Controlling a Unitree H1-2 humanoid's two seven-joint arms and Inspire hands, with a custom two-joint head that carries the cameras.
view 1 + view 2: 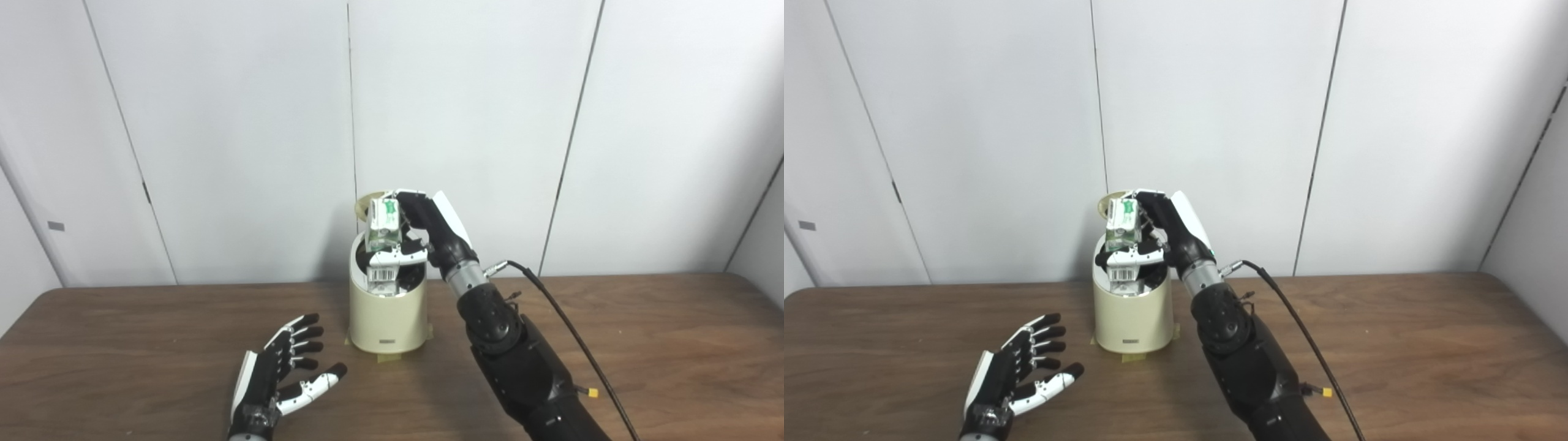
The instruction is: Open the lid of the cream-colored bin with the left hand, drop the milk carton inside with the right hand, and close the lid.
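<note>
A cream-colored cylindrical plastic bin stands on the brown wooden table, toward its far edge in front of the white panelled wall. Its round lid is tipped up behind the opening, only a slice of the rim showing at the far left of the carton. Directly above the open mouth, a white milk carton with green print is held upright by the right hand, whose fingers are wrapped around the carton's right side while the thumb crosses its lower front — a firm pinch. The carton's lower end, with a barcode, shows below the thumb, though the bin's interior is dark.

The left hand hovers near the front edge of the table, left of the bin and apart from it, with its fingers spread and nothing held.

The drop is judged to be the step in hand. It would be done best if the carton were lowered until its base sits within the rim, kept upright and centred, and only then released — the fingers being opened together so it is not tipped against the wall or the raised lid. The hand should afterwards be lifted straight up before the lid is brought down.
</note>
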